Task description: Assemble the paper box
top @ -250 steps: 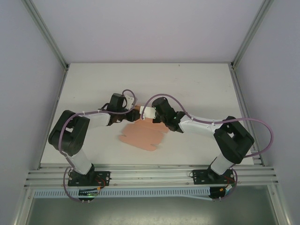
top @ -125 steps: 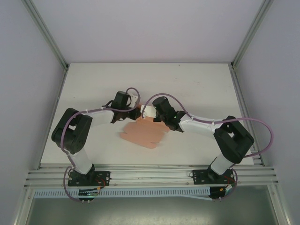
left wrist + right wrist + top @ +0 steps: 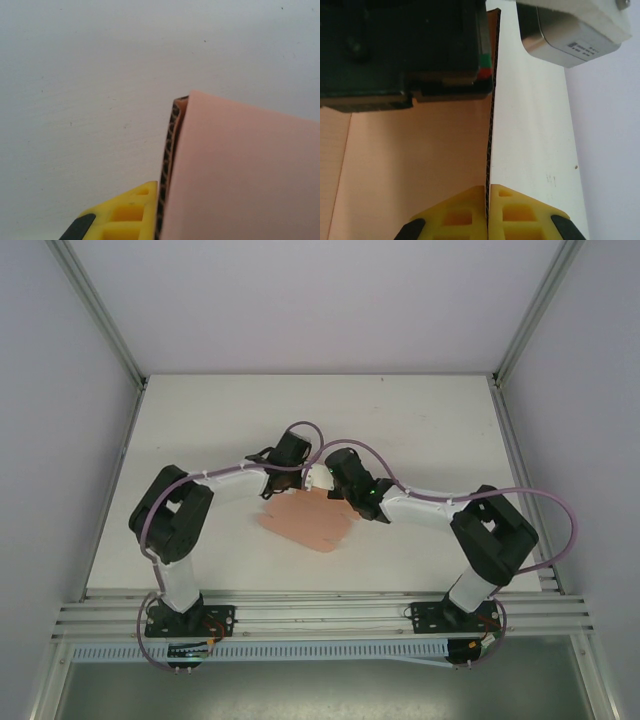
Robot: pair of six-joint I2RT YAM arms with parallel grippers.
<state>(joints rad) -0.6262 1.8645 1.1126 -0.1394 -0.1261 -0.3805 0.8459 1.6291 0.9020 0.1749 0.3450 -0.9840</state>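
The paper box (image 3: 303, 524) is a salmon-pink card sheet lying mid-table, with its far flap lifted upright between the two arms. My left gripper (image 3: 302, 477) is at that flap's left end. In the left wrist view the pink card (image 3: 245, 175) covers the right half, and one yellow finger (image 3: 127, 215) presses against its corrugated edge; the other finger is hidden behind the card. My right gripper (image 3: 325, 484) meets the flap from the right. Its two yellow fingertips (image 3: 465, 212) pinch the card's thin edge (image 3: 490, 150), so this gripper (image 3: 487, 192) is shut on it.
The white table (image 3: 200, 420) lies open around the sheet, bounded by grey side walls and an aluminium rail (image 3: 320, 615) at the near edge. In the right wrist view the left arm's black body (image 3: 400, 50) and its grey camera housing (image 3: 570, 30) sit close ahead.
The left arm has swung right with its fingertips hardly moving, and closed on the flap beside the right gripper. The sheet looks narrower now. The right gripper stayed shut.
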